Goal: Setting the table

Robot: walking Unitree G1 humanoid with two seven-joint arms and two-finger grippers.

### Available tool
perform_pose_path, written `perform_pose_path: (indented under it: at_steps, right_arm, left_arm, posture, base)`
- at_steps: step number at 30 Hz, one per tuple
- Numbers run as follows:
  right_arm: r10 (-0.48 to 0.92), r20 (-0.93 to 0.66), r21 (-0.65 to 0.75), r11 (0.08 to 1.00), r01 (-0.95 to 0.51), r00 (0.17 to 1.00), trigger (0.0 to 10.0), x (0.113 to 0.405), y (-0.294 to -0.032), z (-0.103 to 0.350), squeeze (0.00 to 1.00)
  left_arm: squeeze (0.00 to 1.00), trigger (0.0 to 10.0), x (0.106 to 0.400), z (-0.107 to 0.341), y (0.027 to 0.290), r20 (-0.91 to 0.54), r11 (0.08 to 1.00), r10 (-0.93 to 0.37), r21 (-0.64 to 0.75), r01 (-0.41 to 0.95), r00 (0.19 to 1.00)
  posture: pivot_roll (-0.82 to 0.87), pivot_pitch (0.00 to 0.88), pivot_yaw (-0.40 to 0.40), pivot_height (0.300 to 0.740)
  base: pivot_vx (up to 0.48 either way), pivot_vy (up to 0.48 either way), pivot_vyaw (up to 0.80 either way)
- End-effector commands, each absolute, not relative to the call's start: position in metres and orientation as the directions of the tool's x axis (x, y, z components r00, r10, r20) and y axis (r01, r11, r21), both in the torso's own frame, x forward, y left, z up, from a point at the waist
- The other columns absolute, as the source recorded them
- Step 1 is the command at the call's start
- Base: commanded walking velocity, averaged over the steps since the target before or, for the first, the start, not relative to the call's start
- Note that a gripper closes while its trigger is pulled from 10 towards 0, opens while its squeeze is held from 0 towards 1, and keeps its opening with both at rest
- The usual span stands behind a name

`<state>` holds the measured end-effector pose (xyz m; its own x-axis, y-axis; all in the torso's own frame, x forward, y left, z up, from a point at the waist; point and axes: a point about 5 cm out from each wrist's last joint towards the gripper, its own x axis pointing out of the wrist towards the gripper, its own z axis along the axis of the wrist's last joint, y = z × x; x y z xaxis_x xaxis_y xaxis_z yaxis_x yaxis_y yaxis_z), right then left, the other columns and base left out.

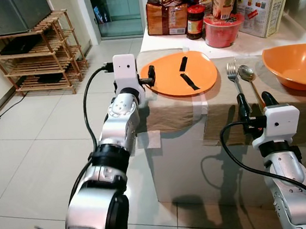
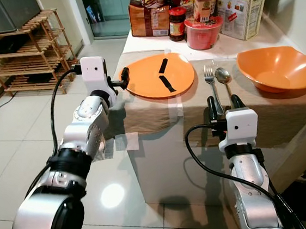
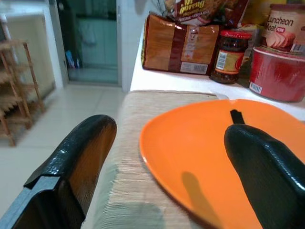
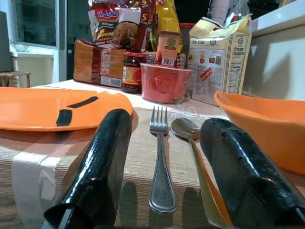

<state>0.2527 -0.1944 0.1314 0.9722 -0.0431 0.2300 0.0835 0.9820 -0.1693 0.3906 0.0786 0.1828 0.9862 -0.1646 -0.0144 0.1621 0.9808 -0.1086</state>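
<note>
Your right claw [image 1: 253,102] sits wide at the bench's [image 1: 174,112] near edge, lower right of the frame, its fingers straddling the handles of the fork [image 4: 160,157] and spoon [image 4: 193,143]. Close now and you may pinch both together, or drag one off the edge.

Your left claw [image 1: 150,76], also wide, straddles the rim of the orange plate [image 1: 179,73] at centre frame. A careless squeeze or pull could tip the plate or bunch the cloth [image 3: 128,191] beneath it.

The orange bowl [image 1: 295,64] is cut off at the right edge. The spoon's handle end is hidden behind the right finger, so you cannot tell how close it lies to the edge.
</note>
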Motion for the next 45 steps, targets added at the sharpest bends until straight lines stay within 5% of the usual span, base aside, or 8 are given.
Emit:
perform_pose_path:
  at_steps: [1, 2, 3, 4, 5, 45]
  right_arm:
    - [-0.046, 0.238, -0.177, 0.98, 0.09, 0.97, 10.0, 0.252, -0.194, 0.135, 0.0]
    - [-0.046, 0.237, -0.178, 0.98, 0.09, 0.97, 10.0, 0.251, -0.194, 0.135, 0.0]
    - [-0.047, 0.237, -0.179, 0.98, 0.091, 0.97, 10.0, 0.251, -0.195, 0.134, 0.0]
    - [-0.047, 0.236, -0.18, 0.979, 0.091, 0.971, 10.0, 0.251, -0.195, 0.134, 0.0]
    - [-0.048, 0.236, -0.18, 0.979, 0.092, 0.971, 10.0, 0.251, -0.195, 0.134, 0.0]
    - [-0.059, 0.204, -0.183, 0.978, 0.098, 0.977, 10.0, 0.245, -0.197, 0.129, 0.0]
  left_arm:
    - [1.0, 10.0, 0.394, 0.187, 0.078, -0.027, 0.978, -0.163, -0.135, 0.158, 0.986]
    - [1.0, 10.0, 0.395, 0.187, 0.075, -0.039, 0.977, -0.171, -0.137, 0.164, 0.985]
    - [0.64, 10.0, 0.396, 0.187, 0.074, -0.051, 0.977, -0.174, -0.135, 0.166, 0.983]
    - [0.64, 10.0, 0.396, 0.186, 0.073, -0.059, 0.977, -0.176, -0.134, 0.166, 0.983]
    - [0.0, 10.0, 0.397, 0.185, 0.072, -0.065, 0.975, -0.179, -0.146, 0.168, 0.982]
    - [0.0, 10.0, 0.393, 0.158, 0.043, -0.268, 0.858, -0.331, -0.485, 0.17, 0.905]
  posture:
    - [-0.04, 0.0, 0.073, 0.735]
    - [-0.04, 0.0, 0.073, 0.735]
    - [-0.04, 0.0, 0.075, 0.735]
    - [-0.04, 0.0, 0.075, 0.735]
    - [-0.04, 0.0, 0.077, 0.735]
    - [-0.07, 0.0, 0.086, 0.735]
  base:
    - [0.0, 0.0, 0.0]
    - [0.0, 0.0, 0.0]
    - [0.0, 0.0, 0.0]
    - [0.0, 0.0, 0.0]
    - [0.0, 0.0, 0.0]
    - [0.0, 0.0, 0.0]
